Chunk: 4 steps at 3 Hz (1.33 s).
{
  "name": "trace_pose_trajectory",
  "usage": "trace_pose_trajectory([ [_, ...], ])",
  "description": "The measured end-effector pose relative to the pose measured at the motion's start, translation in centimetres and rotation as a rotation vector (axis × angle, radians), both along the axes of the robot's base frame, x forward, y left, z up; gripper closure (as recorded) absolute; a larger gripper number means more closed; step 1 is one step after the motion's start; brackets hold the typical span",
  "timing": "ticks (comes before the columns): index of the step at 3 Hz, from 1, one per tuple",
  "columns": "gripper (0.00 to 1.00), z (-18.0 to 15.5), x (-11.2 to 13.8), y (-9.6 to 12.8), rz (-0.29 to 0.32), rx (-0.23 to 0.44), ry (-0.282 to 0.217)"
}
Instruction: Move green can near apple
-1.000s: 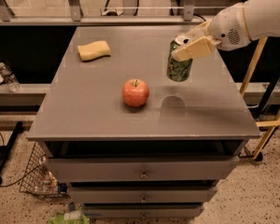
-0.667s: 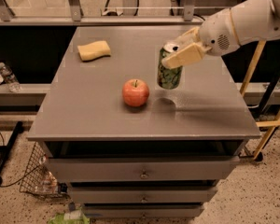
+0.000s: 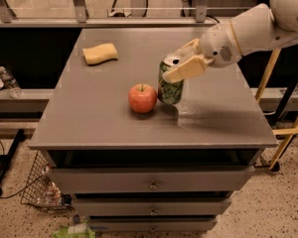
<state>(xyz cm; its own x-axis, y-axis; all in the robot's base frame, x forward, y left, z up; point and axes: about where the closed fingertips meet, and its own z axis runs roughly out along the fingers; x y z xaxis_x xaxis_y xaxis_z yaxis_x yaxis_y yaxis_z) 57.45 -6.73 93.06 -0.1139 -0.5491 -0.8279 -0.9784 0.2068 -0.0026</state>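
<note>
One gripper (image 3: 178, 63) is clamped around the upper part of the green can (image 3: 169, 89), which is upright just beside the apple (image 3: 142, 98) near the middle of the grey tabletop (image 3: 99, 113).

Grey table top (image 3: 89, 125) over stacked drawers (image 3: 114, 181); speckled floor (image 3: 273, 207) beneath; wire basket (image 3: 38, 188) below front left corner; metal railing (image 3: 78, 4) behind far edge.

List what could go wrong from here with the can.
1. The hand, gripping the green can near its top, holds it right beside the apple; any push toward the apple could roll it away.
2. The can looks slightly tilted; released like this, it might topple.
</note>
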Motion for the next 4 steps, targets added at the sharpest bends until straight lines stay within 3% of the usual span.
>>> trace_pose_trajectory([
  [1, 0.82, 0.00, 0.01, 0.19, 0.002, 0.000, 0.000],
  [4, 0.12, -0.19, -0.05, 0.87, 0.015, 0.001, 0.004],
])
